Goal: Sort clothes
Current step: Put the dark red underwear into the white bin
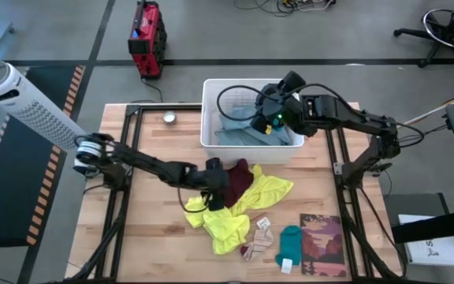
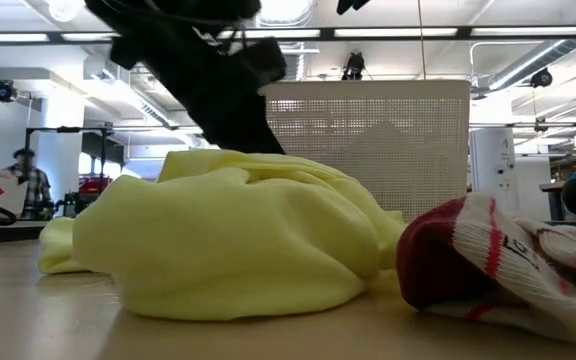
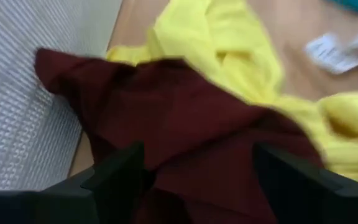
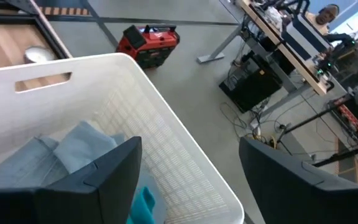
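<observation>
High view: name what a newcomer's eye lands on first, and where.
The neon yellow garment sprawls mid-table, with the maroon piece on its near-basket edge under the left gripper, whose fingers straddle it. Behind them the white basket holds grey-blue clothes, the right gripper open above it.
</observation>
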Controlling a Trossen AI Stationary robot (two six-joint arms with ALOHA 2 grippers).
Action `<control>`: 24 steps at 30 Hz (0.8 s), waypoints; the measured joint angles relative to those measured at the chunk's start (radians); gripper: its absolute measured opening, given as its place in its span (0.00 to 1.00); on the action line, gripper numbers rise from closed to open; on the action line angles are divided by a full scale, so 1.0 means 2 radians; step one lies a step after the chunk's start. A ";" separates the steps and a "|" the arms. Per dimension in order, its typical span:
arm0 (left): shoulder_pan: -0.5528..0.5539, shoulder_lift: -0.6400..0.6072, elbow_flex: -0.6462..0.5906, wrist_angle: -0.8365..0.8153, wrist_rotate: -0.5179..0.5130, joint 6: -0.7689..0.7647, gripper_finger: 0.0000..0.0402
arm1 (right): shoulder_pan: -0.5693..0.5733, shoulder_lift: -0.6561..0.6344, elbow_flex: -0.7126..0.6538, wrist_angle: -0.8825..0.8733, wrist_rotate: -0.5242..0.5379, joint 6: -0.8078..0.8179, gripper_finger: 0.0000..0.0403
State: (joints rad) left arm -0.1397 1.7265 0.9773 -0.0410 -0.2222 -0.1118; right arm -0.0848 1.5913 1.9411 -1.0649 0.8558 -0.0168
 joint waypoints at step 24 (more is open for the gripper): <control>-0.015 0.022 0.134 -0.220 -0.002 0.051 0.05 | 0.011 0.000 0.000 -0.038 0.000 0.022 0.50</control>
State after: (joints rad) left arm -0.1697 1.7711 1.2460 -0.4813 -0.2272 -0.0101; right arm -0.0628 1.5913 1.9408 -1.1404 0.8551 0.0269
